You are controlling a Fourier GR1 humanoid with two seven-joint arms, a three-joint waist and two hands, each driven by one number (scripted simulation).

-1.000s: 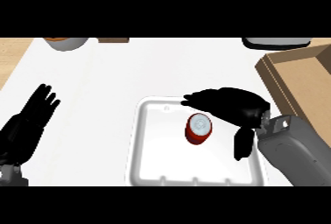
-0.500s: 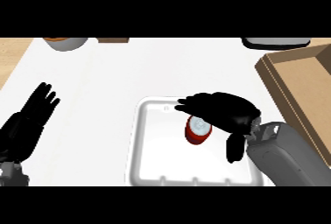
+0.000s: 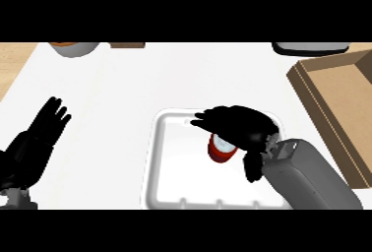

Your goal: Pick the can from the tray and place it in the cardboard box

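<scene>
Nearest me, my grey right forearm (image 3: 309, 174) comes up from the lower edge, smooth and rounded like moulded plastic. My right hand (image 3: 240, 127) is black and matte, spread over the white tray (image 3: 163, 172) with its fingers curved down across the top of the can (image 3: 220, 150); I cannot tell whether they actually close round it. The can stands upright inside the tray, toward its right half: a red cylinder with a pale top, partly hidden under my hand. No writing or brand can be read on it. The tray is a glossy rounded rectangle with a raised rim and small notches along its near wall.

At the left edge my left hand (image 3: 45, 123) rests with fingers straight and relaxed, holding nothing.

Farther right sits the cardboard box (image 3: 327, 93), brown, flat-walled and unmarked. Along the far edge lie a grey bowl (image 3: 73, 48) and a dark-rimmed dish (image 3: 309, 47).
</scene>
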